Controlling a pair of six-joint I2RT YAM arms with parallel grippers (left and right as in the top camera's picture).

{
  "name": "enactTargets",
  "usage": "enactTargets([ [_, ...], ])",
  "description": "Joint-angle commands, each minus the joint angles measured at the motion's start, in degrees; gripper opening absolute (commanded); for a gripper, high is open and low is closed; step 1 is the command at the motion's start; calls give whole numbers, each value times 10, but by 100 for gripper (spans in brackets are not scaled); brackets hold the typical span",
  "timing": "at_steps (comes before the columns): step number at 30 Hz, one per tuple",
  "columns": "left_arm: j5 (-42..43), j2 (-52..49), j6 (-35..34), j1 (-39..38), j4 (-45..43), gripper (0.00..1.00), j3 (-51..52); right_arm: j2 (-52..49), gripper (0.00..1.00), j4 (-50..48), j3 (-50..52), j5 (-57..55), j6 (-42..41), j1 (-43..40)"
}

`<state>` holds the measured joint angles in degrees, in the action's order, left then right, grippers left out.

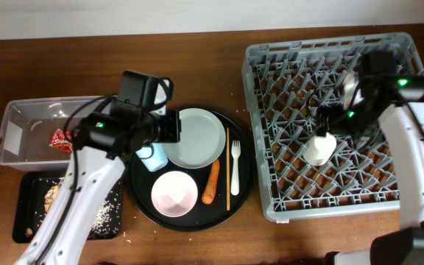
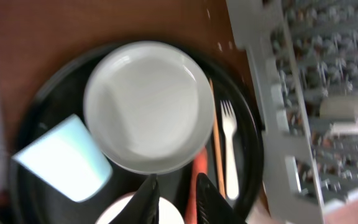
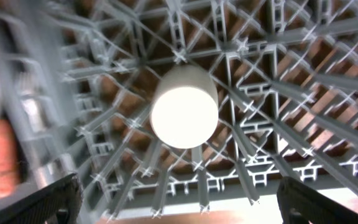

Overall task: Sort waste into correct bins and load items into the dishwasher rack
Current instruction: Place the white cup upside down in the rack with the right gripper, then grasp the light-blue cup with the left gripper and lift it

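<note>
Right gripper [image 3: 179, 182]: your jaws stood at full spread over the dishwasher rack [image 1: 322, 211], holding nothing. The white cup [image 3: 184, 107] sat among the pegs, ahead of the jaws and centred between them, touching neither finger. Mouth up or down: could not tell.

Judgement: the cup was placed, so your job was to back out cleanly. You did best to lift straight away from it, jaws kept wide, so that neither finger clipped the cup or a peg.

Left gripper [image 2: 177, 179]: your jaws were parted narrowly, with nothing between them. The plate [image 2: 148, 106] lay ahead of them, the light blue cup [image 2: 64, 158] off to their left, and the carrot [image 2: 199, 165] just beside the right finger. The fork [image 2: 230, 149] and chopsticks [image 2: 216, 137] lay further right. You needed a wider opening for the cup.

Surface: dark brown wooden table [image 1: 197, 66], a few pale crumbs. Room: only a pale strip beyond the far edge.
</note>
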<state>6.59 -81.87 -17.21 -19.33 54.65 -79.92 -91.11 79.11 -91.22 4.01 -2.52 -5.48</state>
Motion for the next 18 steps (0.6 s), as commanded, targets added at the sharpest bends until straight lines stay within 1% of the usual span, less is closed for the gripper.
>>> enactTargets([
  [1,-127,19,17,0,21,32,-24,7,99,19,-47,22,1,2],
  [2,-129,11,28,0,25,37,-24,7,99,19,-47,22,1,2],
  [4,-144,-23,86,0,19,45,-24,6,99,19,-46,22,1,2],
  [6,-146,-57,144,6,13,45,-24,6,99,19,-46,22,1,2],
  [9,-143,-118,196,48,9,46,-24,6,99,19,-46,22,1,2],
  [10,-142,-140,207,61,10,50,-24,6,99,19,-46,22,1,2],
  [12,-105,-170,222,81,10,52,-24,6,99,19,-46,22,1,2],
  [13,-50,-188,249,97,11,55,-24,6,99,19,-46,22,1,2],
  [15,14,-204,282,114,17,59,-24,6,99,19,-46,22,1,2],
  [18,27,-223,285,125,21,63,-24,6,99,19,-46,22,1,2],
])
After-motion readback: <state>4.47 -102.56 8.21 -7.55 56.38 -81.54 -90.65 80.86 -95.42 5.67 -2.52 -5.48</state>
